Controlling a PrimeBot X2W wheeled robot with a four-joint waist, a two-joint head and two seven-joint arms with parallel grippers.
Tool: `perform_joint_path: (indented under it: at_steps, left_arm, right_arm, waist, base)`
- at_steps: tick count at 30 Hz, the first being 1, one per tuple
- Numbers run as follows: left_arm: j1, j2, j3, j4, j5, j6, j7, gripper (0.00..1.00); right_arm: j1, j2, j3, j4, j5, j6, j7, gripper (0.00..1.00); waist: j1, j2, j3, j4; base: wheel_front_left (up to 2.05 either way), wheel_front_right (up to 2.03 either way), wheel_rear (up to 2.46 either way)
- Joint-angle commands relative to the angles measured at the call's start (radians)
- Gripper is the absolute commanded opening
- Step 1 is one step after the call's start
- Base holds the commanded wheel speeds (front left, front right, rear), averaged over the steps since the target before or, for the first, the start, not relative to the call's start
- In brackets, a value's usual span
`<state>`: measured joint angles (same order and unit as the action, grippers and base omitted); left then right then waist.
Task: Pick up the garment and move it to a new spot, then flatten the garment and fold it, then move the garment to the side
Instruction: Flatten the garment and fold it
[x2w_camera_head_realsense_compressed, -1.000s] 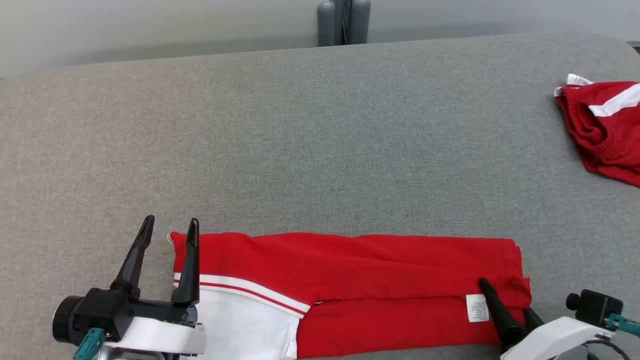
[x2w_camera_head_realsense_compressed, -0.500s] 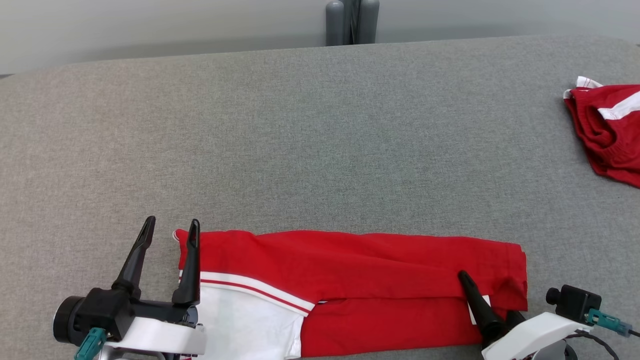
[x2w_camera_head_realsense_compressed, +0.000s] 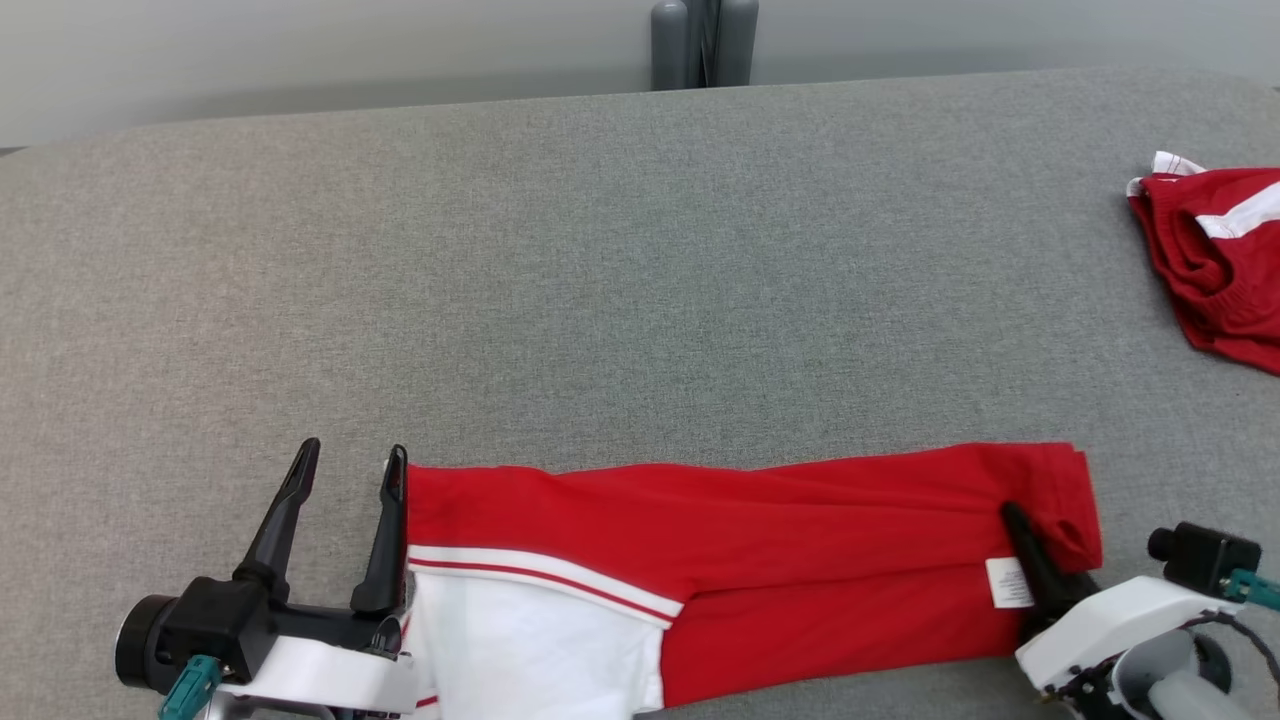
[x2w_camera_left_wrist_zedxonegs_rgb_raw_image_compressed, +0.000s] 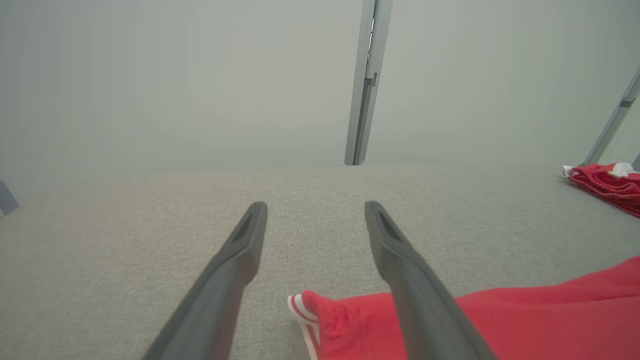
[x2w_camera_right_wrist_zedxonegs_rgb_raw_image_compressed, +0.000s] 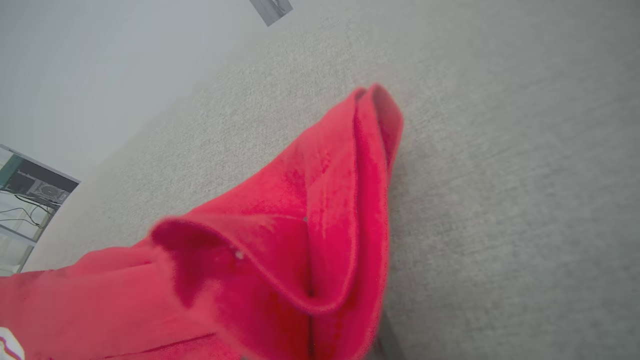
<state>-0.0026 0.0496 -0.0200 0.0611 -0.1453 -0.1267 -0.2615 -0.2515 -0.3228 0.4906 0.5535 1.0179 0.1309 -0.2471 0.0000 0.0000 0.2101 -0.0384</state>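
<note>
A red garment (x2w_camera_head_realsense_compressed: 750, 540) with a white panel and white stripes lies folded lengthwise along the near edge of the grey table (x2w_camera_head_realsense_compressed: 640, 280). My right gripper (x2w_camera_head_realsense_compressed: 1015, 518) is shut on its right end, beside a white label. The right wrist view shows the red fabric (x2w_camera_right_wrist_zedxonegs_rgb_raw_image_compressed: 300, 240) bunched and puckered over the fingers, which it hides. My left gripper (x2w_camera_head_realsense_compressed: 355, 450) stands open just left of the garment's left end, one finger above its edge. In the left wrist view the garment's striped corner (x2w_camera_left_wrist_zedxonegs_rgb_raw_image_compressed: 310, 312) lies below the open left gripper (x2w_camera_left_wrist_zedxonegs_rgb_raw_image_compressed: 315, 206).
A second red garment with white stripes (x2w_camera_head_realsense_compressed: 1215, 265) lies crumpled at the table's far right edge, also seen as a red heap (x2w_camera_left_wrist_zedxonegs_rgb_raw_image_compressed: 607, 185) in the left wrist view. A grey post (x2w_camera_head_realsense_compressed: 703, 40) stands behind the table's far edge. Bare grey cloth stretches across the middle.
My right gripper has shut on the garment's right end; the whole garment slid right. The left gripper stayed open.
</note>
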Motion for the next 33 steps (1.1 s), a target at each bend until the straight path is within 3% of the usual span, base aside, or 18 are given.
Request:
perform_joint_path:
  at_steps: [1,14,19,25,33]
  left_arm:
    - [-0.008,0.003,0.000,0.001,0.007,-0.004,-0.004,1.00]
    - [-0.008,0.003,-0.017,0.025,-0.001,-0.005,-0.004,1.00]
    - [-0.011,0.003,-0.016,0.027,-0.002,-0.005,-0.004,1.00]
    - [-0.011,0.003,-0.016,0.029,-0.013,-0.004,-0.004,1.00]
    - [0.009,0.003,-0.005,0.041,-0.026,0.001,-0.004,1.00]
  right_arm:
    - [-0.014,-0.015,-0.009,0.011,-0.006,0.000,-0.006,0.00]
    - [-0.176,-0.171,-0.074,0.223,-0.081,0.000,0.054,0.00]
    - [-0.240,-0.235,-0.072,0.327,-0.170,0.000,0.073,0.00]
    - [-0.288,-0.218,-0.041,0.373,-0.243,0.000,0.107,0.00]
    - [-0.269,-0.174,0.020,0.265,-0.291,0.000,0.190,0.00]
  waist:
    - [0.0000,0.0000,0.000,0.000]
    - [0.0000,0.0000,-0.014,0.024]
    - [0.0000,0.0000,-0.016,0.034]
    - [0.0000,0.0000,-0.020,0.039]
    - [0.0000,0.0000,-0.049,0.008]
  base:
    - [0.00,0.00,0.00]
    - [0.00,0.00,0.00]
    - [0.00,0.00,0.00]
    - [0.00,0.00,0.00]
    - [0.00,0.00,0.00]
